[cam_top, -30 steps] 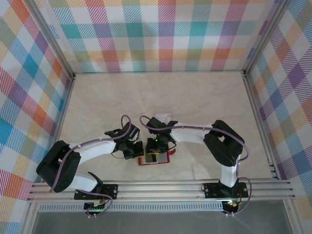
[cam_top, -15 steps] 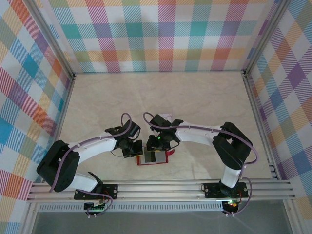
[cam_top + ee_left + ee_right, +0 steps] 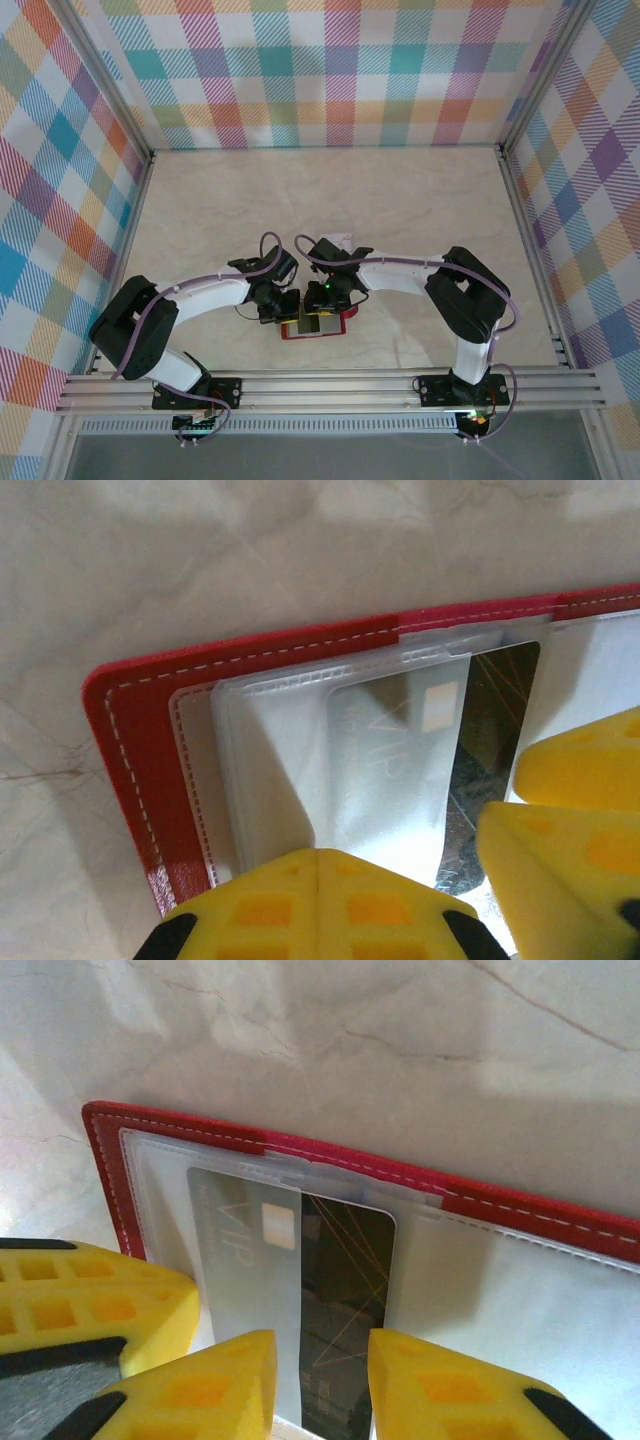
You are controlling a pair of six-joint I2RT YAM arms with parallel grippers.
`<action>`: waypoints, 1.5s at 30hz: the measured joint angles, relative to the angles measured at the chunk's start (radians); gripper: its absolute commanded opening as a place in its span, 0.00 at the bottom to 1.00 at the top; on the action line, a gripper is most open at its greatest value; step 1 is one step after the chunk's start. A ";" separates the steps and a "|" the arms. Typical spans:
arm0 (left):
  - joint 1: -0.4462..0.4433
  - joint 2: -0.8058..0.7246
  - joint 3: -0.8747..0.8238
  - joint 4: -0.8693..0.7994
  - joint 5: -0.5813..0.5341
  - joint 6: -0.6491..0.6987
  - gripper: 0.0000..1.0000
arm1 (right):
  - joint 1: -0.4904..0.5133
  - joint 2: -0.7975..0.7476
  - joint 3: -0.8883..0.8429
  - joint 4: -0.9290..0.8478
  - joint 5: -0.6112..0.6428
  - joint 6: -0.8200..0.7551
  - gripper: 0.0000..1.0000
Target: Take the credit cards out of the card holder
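The red card holder (image 3: 318, 329) lies open on the table near the front edge. Its red stitched border (image 3: 130, 750) frames clear plastic pockets. A pale grey credit card (image 3: 245, 1260) marked VIP, with a dark band, sticks partway out of a pocket; the same card (image 3: 395, 770) shows in the left wrist view. My left gripper (image 3: 320, 858) is shut, its yellow pads meeting over the holder's left pocket. My right gripper (image 3: 320, 1400) is open, its fingers (image 3: 200, 1390) either side of the card's dark band. From above, the left gripper (image 3: 288, 308) and right gripper (image 3: 322, 303) meet over the holder.
A small whitish flat item (image 3: 341, 240) lies on the table just behind the right forearm. The marble-patterned table (image 3: 330, 190) is walled by checked panels. An aluminium rail (image 3: 330, 385) runs along the front edge.
My left gripper has stayed almost in place over the holder. The right arm's elbow swung out and back while its gripper stayed above the holder.
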 measured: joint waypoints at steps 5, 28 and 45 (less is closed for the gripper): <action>-0.001 0.006 0.001 0.001 0.002 0.005 0.04 | -0.003 0.010 -0.005 0.008 -0.003 0.000 0.33; -0.002 0.005 0.003 -0.002 -0.002 0.018 0.03 | -0.004 -0.018 -0.032 0.030 -0.007 -0.007 0.40; -0.003 0.014 0.018 -0.024 -0.024 0.015 0.01 | -0.017 -0.007 -0.053 0.070 -0.039 -0.006 0.38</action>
